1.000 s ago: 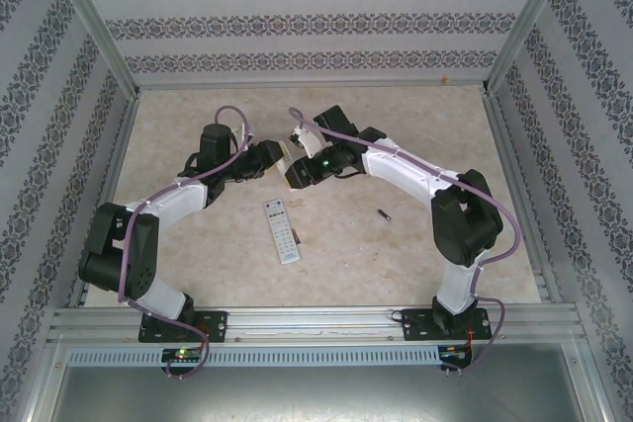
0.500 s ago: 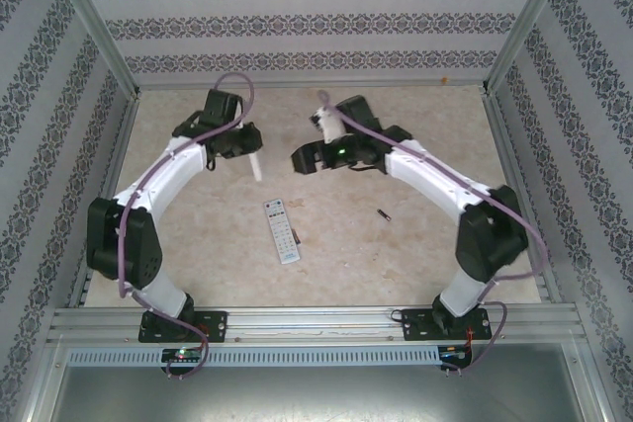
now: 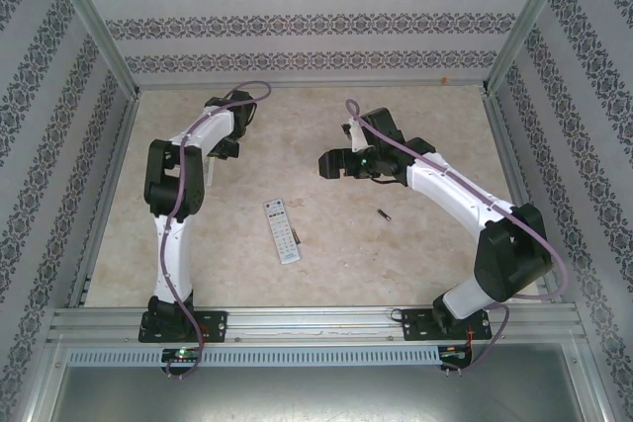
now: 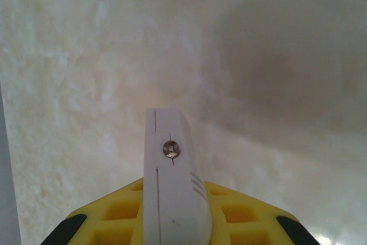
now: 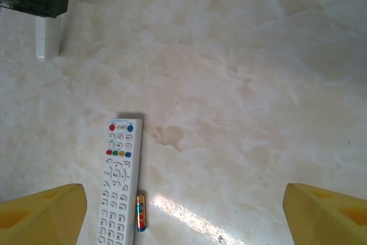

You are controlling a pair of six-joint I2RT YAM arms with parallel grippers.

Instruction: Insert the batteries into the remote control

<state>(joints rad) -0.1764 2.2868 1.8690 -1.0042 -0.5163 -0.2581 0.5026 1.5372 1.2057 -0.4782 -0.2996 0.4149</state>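
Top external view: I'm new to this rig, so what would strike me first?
A white remote lies face up mid-table, one battery beside it and a second battery loose to its right. The left gripper clamps a slim white piece; the right gripper hovers open.

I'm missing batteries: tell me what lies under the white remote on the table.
The remote lies buttons up, flat on the table; its underside is covered. One battery lies beside its edge, not under it.

Overhead camera looks down from behind; both wrist cameras face the tabletop [image 3: 297,116] closely, right sharing the remote [image 3: 281,231].
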